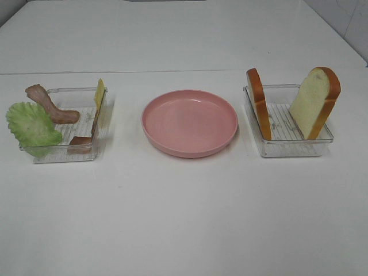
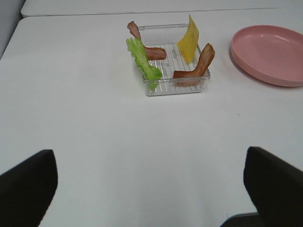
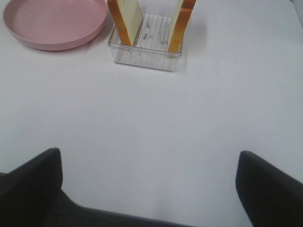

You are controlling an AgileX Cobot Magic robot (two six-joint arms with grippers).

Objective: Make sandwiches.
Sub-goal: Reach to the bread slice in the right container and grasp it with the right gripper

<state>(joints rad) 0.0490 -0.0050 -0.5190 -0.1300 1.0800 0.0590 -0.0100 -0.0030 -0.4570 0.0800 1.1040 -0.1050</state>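
Two white bread slices with orange-brown crust stand upright in a clear tray (image 1: 287, 146) on the right: one (image 1: 258, 103) at its left wall, one (image 1: 315, 102) at its right; they also show in the right wrist view (image 3: 126, 19) (image 3: 181, 23). A clear tray (image 1: 57, 154) on the left holds a green lettuce leaf (image 1: 31, 123), two bacon strips (image 1: 50, 105) (image 1: 80, 141) and a yellow cheese square (image 1: 99, 95). An empty pink plate (image 1: 190, 122) sits between the trays. My left gripper (image 2: 149, 189) and right gripper (image 3: 149, 189) are open, empty, and far from the trays.
The white table has a seam (image 1: 144, 72) running behind the trays. The arms do not show in the exterior high view. A wall edge shows at the far right corner (image 1: 351, 17).
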